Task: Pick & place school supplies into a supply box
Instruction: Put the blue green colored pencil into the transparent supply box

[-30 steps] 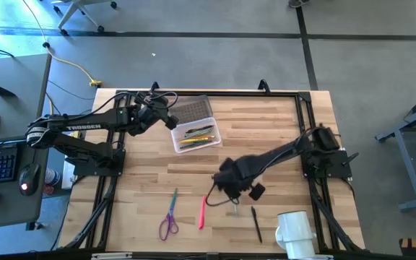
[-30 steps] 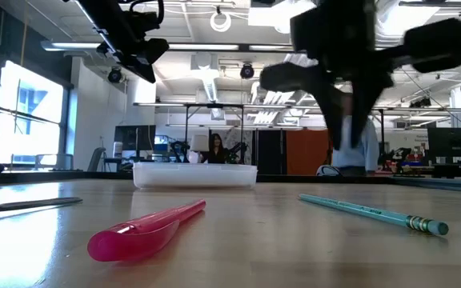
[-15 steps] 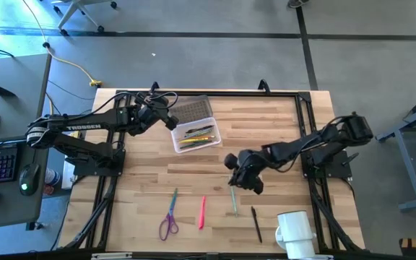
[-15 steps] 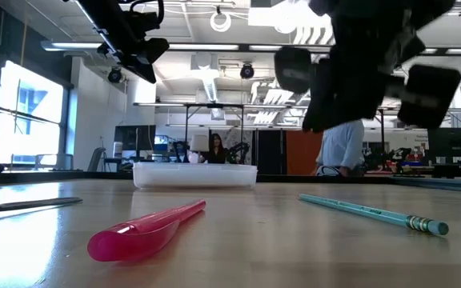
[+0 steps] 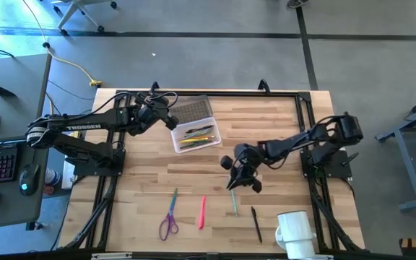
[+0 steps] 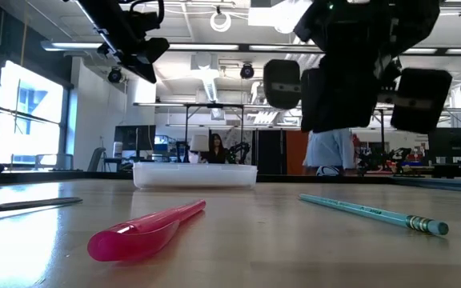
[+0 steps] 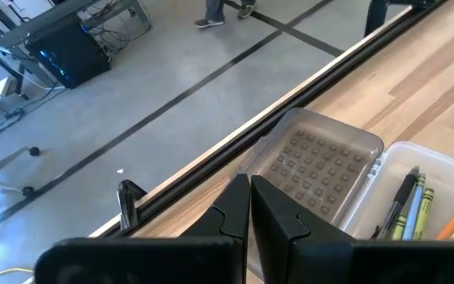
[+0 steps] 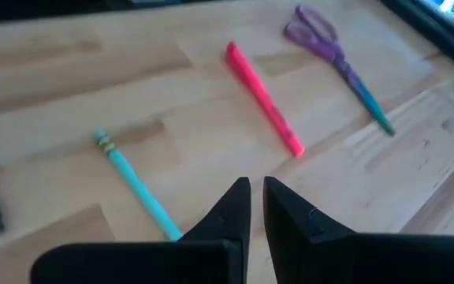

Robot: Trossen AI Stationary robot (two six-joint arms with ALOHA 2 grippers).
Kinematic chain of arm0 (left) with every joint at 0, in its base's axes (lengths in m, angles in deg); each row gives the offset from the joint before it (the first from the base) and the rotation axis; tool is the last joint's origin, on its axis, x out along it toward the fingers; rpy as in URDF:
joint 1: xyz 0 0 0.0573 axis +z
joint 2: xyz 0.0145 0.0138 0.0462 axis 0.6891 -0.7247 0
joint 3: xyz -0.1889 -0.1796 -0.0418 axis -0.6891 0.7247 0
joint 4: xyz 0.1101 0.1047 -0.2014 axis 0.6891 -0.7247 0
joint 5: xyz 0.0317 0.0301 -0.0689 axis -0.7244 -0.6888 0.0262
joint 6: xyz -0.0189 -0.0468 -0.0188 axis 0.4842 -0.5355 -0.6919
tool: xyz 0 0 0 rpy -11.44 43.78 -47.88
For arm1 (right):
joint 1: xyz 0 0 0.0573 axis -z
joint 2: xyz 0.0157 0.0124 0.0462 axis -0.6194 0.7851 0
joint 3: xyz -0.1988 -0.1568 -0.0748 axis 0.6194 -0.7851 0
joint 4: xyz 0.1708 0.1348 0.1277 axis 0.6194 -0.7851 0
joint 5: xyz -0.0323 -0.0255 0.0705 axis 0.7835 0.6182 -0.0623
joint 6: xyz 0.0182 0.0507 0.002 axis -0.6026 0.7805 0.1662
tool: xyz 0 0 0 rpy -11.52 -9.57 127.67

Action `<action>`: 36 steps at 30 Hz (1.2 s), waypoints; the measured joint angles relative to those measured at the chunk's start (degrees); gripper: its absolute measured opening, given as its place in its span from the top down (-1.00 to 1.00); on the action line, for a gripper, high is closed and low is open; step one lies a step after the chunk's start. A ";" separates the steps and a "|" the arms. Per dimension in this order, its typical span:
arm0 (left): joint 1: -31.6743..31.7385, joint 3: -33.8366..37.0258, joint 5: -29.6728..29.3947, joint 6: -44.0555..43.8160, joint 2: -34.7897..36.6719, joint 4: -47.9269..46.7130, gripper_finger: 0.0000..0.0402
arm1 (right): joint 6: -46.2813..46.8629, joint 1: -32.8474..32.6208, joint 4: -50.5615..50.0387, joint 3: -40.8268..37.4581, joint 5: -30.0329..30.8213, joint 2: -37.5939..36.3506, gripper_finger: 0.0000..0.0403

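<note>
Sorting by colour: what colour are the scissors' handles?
Purple, on the scissors; right wrist view shows it best.

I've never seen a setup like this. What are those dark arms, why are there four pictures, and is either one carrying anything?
These are two robot arms at a wooden table, each ending in a two-fingered hand. One camera looks straight down, one sits at table height, and one rides on each wrist. The left hand hangs shut and empty beside the clear supply box, which already holds several pens and pencils. The right hand is shut too, holding nothing, raised above the loose items: a teal pencil, a pink pen, purple scissors and a black pen. A white mug lies on its side at the table's near edge, and a grey textured rectangle lies beside the box.
</note>
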 joint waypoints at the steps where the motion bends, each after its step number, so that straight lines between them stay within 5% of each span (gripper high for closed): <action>1: 0.00 0.00 0.27 0.00 0.00 -0.19 0.75 | -1.53 0.23 0.00 -0.08 0.07 0.37 0.90; 9: 0.00 0.00 4.27 0.00 0.00 -0.25 0.75 | -1.08 -0.46 1.28 -0.17 14.33 0.64 0.91; 24: 0.00 0.00 5.84 -0.17 0.00 -0.21 0.75 | 8.07 -0.86 -2.03 -0.13 14.08 0.64 0.57; 36: 0.00 0.00 8.10 -1.76 0.00 -0.16 0.75 | -6.36 -0.73 -5.48 -0.10 4.93 3.14 0.41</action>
